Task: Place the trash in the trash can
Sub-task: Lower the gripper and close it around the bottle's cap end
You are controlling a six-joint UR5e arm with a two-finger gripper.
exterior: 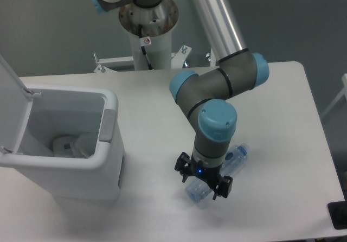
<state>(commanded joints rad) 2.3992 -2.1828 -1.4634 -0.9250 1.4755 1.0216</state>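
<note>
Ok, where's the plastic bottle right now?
In the camera view the bottle lies on the white table, right of the trash can, with the claw directly over its lower end.

View count: one fixed camera; no second view, so no shared region.
Position: above the table [162, 106], off its near edge, opposite the arm's base column [147, 36].
Facing: downward at a steep slant toward the base column; floor shows beyond the far edge.
Distance: mid-range; most of the tabletop fits, near edge and left corner cut off.
Left of frame: trash can [105, 160], open top facing the lens, interior visible, lid cropped by the edge.
Centre-low: gripper [203, 181], seen from above and behind the wrist.
Top of frame: arm link runs out of view.
</note>
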